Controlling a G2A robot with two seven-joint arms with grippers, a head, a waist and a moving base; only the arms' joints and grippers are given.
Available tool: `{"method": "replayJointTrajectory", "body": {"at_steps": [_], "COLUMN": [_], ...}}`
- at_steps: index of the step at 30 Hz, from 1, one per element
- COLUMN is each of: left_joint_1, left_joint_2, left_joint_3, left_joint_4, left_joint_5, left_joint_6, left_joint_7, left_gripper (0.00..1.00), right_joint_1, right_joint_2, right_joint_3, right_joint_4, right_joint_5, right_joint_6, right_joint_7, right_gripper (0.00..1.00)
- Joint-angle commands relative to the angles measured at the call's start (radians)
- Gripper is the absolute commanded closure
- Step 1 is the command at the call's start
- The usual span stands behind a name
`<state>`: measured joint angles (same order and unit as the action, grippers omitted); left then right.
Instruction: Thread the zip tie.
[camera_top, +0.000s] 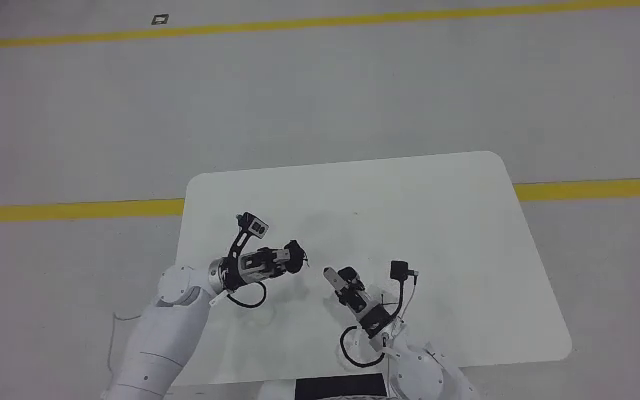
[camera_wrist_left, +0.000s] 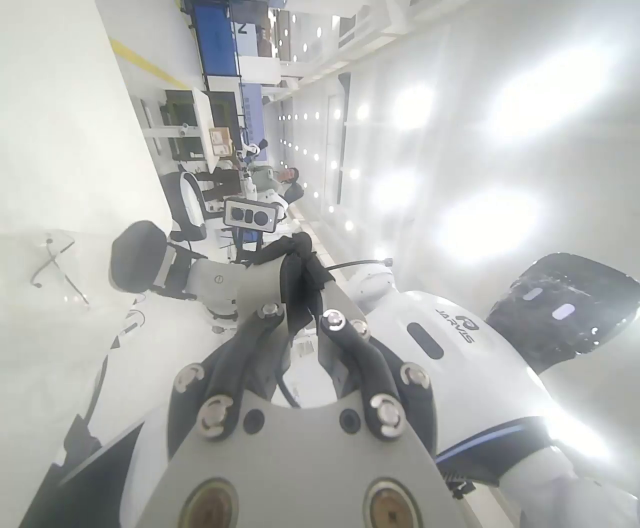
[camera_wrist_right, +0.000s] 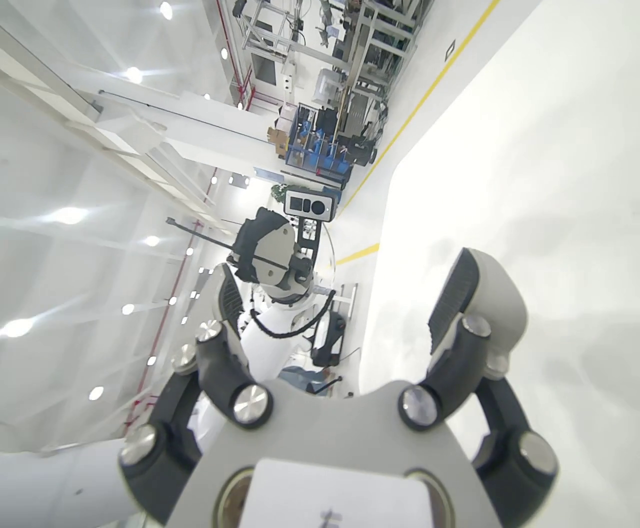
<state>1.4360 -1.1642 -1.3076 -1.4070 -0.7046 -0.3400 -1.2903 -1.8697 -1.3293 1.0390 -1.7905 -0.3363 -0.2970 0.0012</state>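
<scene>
The left gripper (camera_wrist_left: 300, 257) is clamped on the zip tie (camera_wrist_left: 386, 260) — a thin black strip sticking out past its fingertips, over the table's (camera_top: 450, 200) near-left part. Just to its right the right gripper (camera_wrist_right: 345, 285) faces it — fingers wide apart.

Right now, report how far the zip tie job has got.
Done: the left gripper is shut on the zip tie, held above the table. In hand: the right gripper is open and empty, facing the tie but apart from it. Left: the tie shows straight, with no loop, so its end has yet to go through the head.
</scene>
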Motion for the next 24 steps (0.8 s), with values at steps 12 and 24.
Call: {"method": "replayJointTrajectory", "body": {"at_steps": [12, 24], "left_joint_1": [-0.038, -0.16], "left_joint_2": [-0.01, 0.017], "left_joint_3": [0.056, 0.277], "left_joint_4": [0.104, 0.257], "left_joint_5": [-0.169, -0.336], "left_joint_6": [0.035, 0.0], "left_joint_7": [-0.1, -0.1], "left_gripper": [1.0, 1.0], "right_joint_1": [0.019, 0.066], "right_joint_2": [0.0, 0.005], "right_joint_3": [-0.004, 0.033], "right_joint_4": [0.019, 0.067], "right_joint_5": [0.246, 0.724], "right_joint_6": [-0.043, -0.043], "right_joint_7": [0.102, 0.415], "right_gripper": [0.0, 0.0]}}
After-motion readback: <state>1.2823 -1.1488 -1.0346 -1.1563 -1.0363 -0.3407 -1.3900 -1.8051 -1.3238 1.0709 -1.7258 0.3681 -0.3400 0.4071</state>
